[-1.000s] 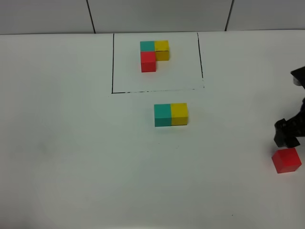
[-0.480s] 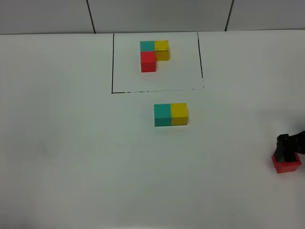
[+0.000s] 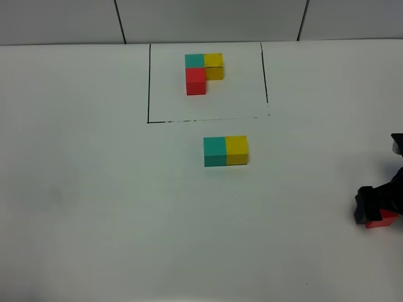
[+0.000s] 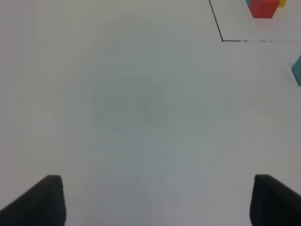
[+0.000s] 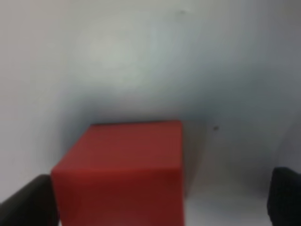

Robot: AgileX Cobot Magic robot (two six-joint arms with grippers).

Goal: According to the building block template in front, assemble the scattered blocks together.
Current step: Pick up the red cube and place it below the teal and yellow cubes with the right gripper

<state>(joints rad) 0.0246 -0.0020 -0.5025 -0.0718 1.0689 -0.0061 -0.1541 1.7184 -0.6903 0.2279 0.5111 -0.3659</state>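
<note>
The building block template point(image 3: 200, 70) is a teal, yellow and red L-shaped cluster inside a black drawn rectangle at the back. The scattered teal block point(image 3: 215, 151) and yellow block point(image 3: 237, 150) touch side by side in front of the frame. The scattered red block point(image 3: 382, 221) lies at the far right, mostly covered by my right gripper point(image 3: 376, 204). In the right wrist view the red block point(image 5: 124, 169) sits between the spread fingers of the right gripper point(image 5: 155, 202), with a gap on one side. My left gripper point(image 4: 155, 202) is open and empty over bare table.
The white table point(image 3: 94, 201) runs to a grey tiled wall at the back. The left wrist view shows the frame's corner line point(image 4: 221, 39), the template's red cube point(image 4: 263, 7) and an edge of the teal block point(image 4: 297, 69).
My right gripper has come down from behind the red block onto it, now covering most of it. The teal and yellow pair has not moved.
</note>
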